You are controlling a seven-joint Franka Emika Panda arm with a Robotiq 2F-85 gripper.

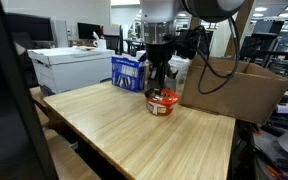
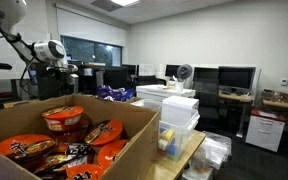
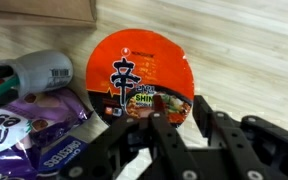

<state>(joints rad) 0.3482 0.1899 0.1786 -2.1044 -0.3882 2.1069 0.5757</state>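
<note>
The tool point(image 3: 196, 125) hangs low over a noodle bowl point(image 3: 141, 80) with a red-orange lid. The bowl stands upright on the wooden desk point(image 1: 134, 140), towards its far side. In the wrist view the two fingers point(image 3: 167, 128) are spread, with bare wood showing in the gap between them. The left one overlaps the near right part of the bowl's rim and the right one lies just past the rim. Nothing is pinched. In an exterior view the arm comes straight down and the fingertips sit just above the bowl's lid; whether they touch it cannot be told.

Just left of the bowl lies a purple snack bag point(image 3: 34, 135), and a grey-white cup holding pens stands upright beside it, close to the bowl's left edge. A cardboard box point(image 1: 239, 90) stands to the right of the bowl, near it but apart. In the exterior view taken from behind it, the box holds more bowls and packets of the same colour.

The step in hand looks like the final approach for a grasp on the bowl, with the tool set over its right rim rather than over its centre. A good next move calls for the fingers to straddle the rim squarely, one inside the edge and one outside, and to go low enough to catch more than the thin lid. The bowl is probably light with a foil lid, so closing hard or off-centre could tip it or push it left into the bag and the cup.
</note>
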